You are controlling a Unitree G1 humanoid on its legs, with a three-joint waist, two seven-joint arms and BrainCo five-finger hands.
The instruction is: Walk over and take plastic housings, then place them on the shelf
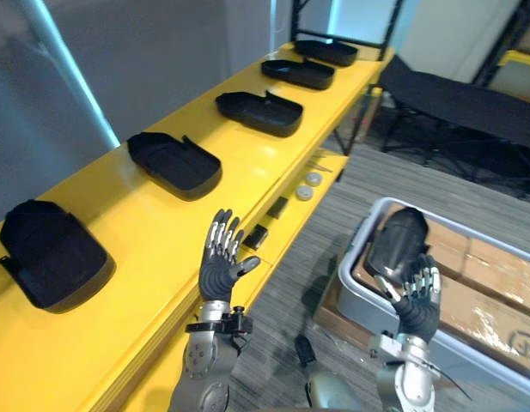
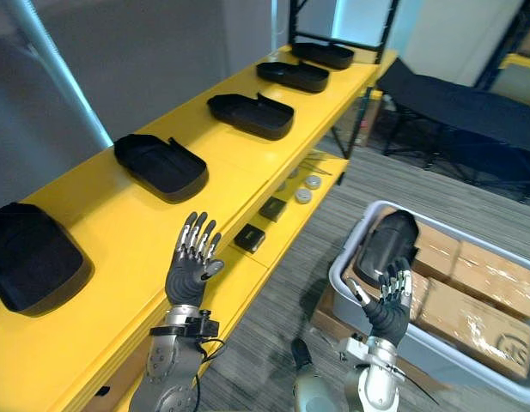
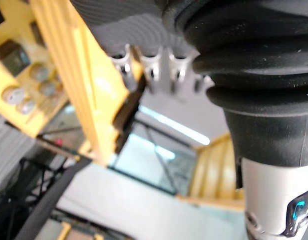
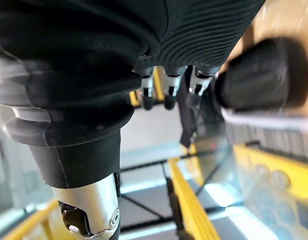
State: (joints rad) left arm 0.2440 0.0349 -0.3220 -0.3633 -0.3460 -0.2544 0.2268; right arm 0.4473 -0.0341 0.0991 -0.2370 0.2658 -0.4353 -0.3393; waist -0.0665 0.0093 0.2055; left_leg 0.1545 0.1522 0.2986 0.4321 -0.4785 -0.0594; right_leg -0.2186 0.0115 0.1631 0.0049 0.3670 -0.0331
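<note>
Housing (image 1: 400, 240), black and rounded, lay in a grey bin (image 1: 355, 292) on the floor at right. Its lower end was hidden behind the right hand's fingers and it was blurred in the right wrist view. Its long axis ran away from the robot, domed side up. The bin was cut off at the right edge and held cardboard boxes (image 1: 488, 283) beside the housing.

Five more plastic housings sat spaced in a row along the yellow shelf (image 1: 161, 215), hollow side up, long axes roughly crosswise to the shelf. The nearest one (image 1: 51, 253) was clipped by the left edge in the right eye view; the farthest (image 1: 326, 51) was in full view.

Left hand (image 1: 220, 266) was raised over the shelf's front edge, fingers pointing forward and spread, holding nothing. Right hand (image 1: 417, 300) was about level over the bin's near end, fingers likewise spread, empty.
</note>
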